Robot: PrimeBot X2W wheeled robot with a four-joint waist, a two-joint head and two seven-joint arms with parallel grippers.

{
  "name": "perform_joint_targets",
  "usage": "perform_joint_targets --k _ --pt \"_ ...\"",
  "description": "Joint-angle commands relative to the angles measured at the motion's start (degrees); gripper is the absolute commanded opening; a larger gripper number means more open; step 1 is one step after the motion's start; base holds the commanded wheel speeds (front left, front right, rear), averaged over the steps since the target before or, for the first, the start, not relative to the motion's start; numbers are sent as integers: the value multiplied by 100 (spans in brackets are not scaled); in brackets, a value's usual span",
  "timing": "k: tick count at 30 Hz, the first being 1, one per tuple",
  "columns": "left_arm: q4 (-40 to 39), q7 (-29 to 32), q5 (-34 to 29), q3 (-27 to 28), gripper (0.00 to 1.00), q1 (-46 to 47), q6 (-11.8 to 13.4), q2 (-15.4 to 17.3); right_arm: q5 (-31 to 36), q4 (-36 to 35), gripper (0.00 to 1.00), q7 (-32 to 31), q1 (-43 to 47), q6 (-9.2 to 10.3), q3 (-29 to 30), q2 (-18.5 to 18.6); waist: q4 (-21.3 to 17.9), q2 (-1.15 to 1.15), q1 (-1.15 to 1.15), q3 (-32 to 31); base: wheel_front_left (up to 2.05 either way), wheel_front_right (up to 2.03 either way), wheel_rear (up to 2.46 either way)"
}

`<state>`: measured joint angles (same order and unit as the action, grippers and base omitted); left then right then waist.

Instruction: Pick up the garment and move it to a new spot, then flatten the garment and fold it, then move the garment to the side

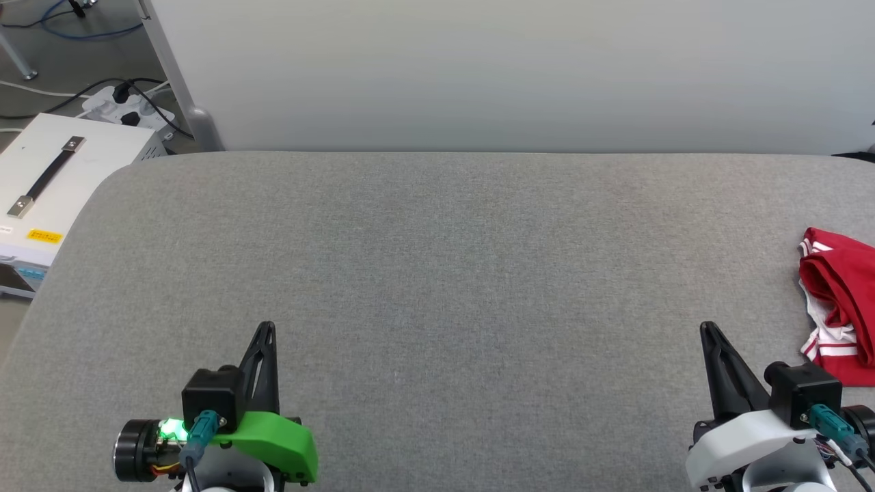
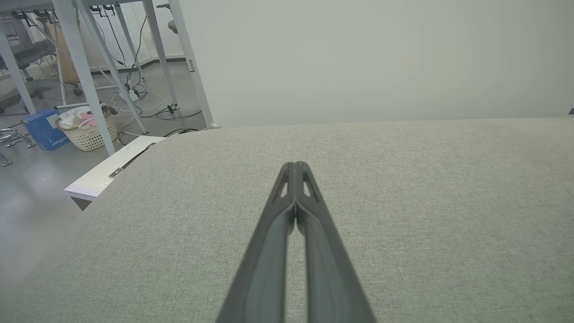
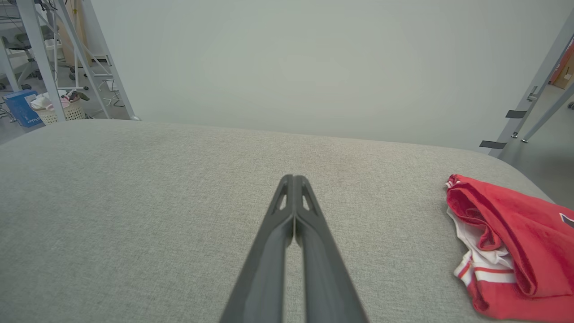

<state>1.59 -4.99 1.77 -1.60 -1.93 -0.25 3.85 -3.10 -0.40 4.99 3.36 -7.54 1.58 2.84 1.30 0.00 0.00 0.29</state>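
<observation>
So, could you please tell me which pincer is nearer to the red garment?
Right. The right pincer sits close beside the garment, which lies just to its right; the left pincer is far across the grey surface.

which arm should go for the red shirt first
Right. The garment lies bunched at the right edge of the table, close beside the right gripper, while the left gripper sits far across it. Both grippers are shut, so the right would likely need to open first.

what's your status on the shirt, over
Left gripper shut, right gripper shut, nothing held. Garment crumpled at right edge of table, untouched. Path to it open.
</observation>
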Motion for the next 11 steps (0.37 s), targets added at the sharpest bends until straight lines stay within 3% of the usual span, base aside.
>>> perform_joint_targets --k 1,11 --pt "-21 34 -60 20 0 113 16 -31 54 12 0 -41 -103 4 -19 6 -5 0 0 -1 0 0 0" --pt "-55 148 -89 54 0 132 19 -48 117 19 0 -154 -160 4 -53 5 -36 0 0 -8 0 0 0"
